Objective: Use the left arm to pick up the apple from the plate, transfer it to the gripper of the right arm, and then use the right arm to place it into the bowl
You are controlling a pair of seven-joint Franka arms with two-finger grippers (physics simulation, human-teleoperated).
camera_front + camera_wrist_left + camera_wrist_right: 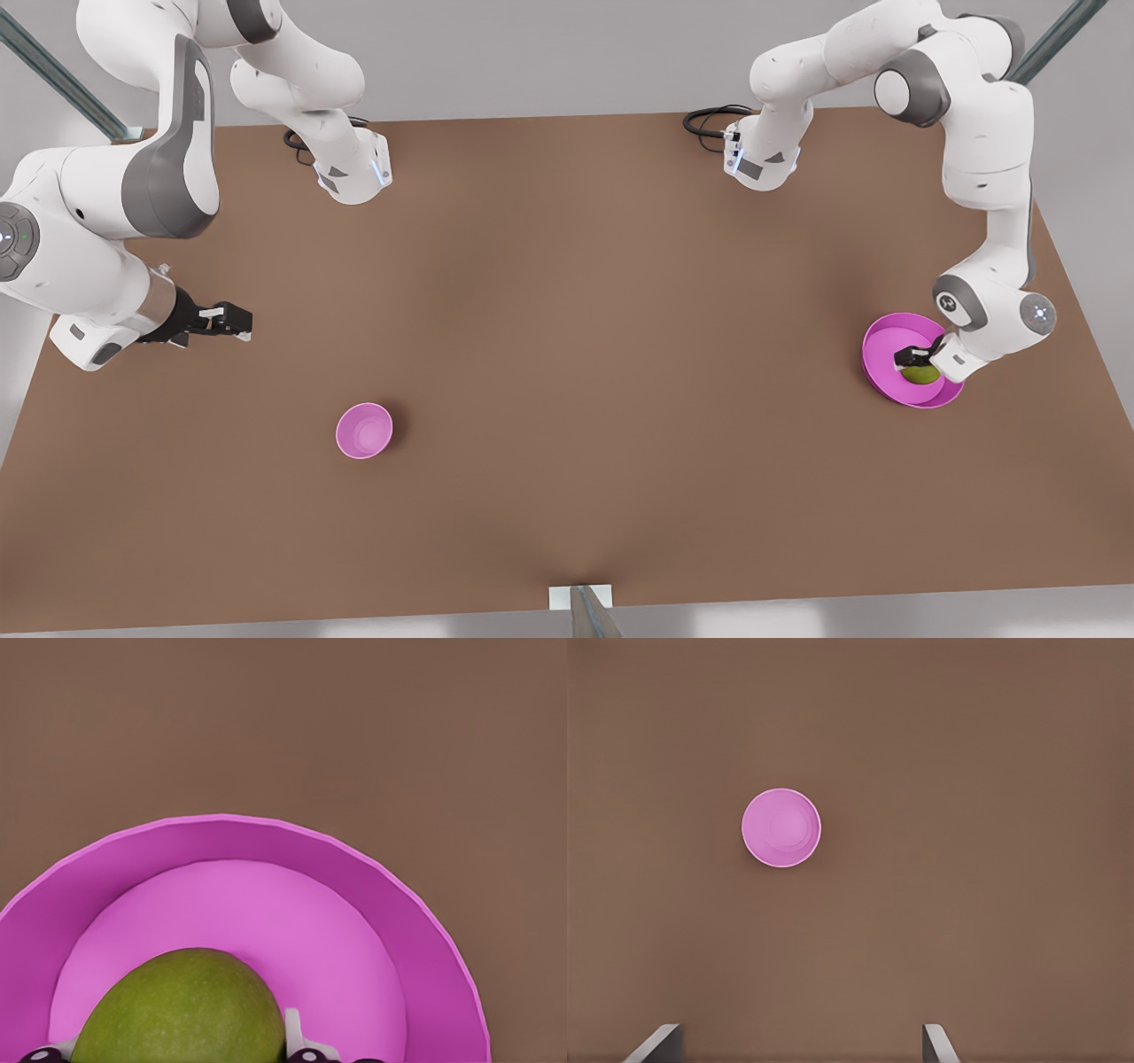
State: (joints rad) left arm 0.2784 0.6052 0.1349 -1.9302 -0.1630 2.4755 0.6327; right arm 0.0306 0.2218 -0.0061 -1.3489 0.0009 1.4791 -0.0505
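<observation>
Magenta-pink and shallow, the plate sits on the brown tabletop at the front view's right, and the yellowish-green apple rests inside it. The left gripper is down in the plate over the apple; in the left wrist view its fingertips sit on either side of the apple, close against its skin, with the plate's rim curving around beyond. Whether the fingers are pressing the fruit or merely flanking it, I cannot tell. The apple looks to lie on the plate's floor. The small, deep pink bowl stands well apart from the plate, toward the front view's left. The right gripper waits above the tabletop at the front view's left, up and to the left of the bowl there. In the right wrist view its two fingers stand wide apart with nothing between them, and the bowl lies beyond.
</observation>
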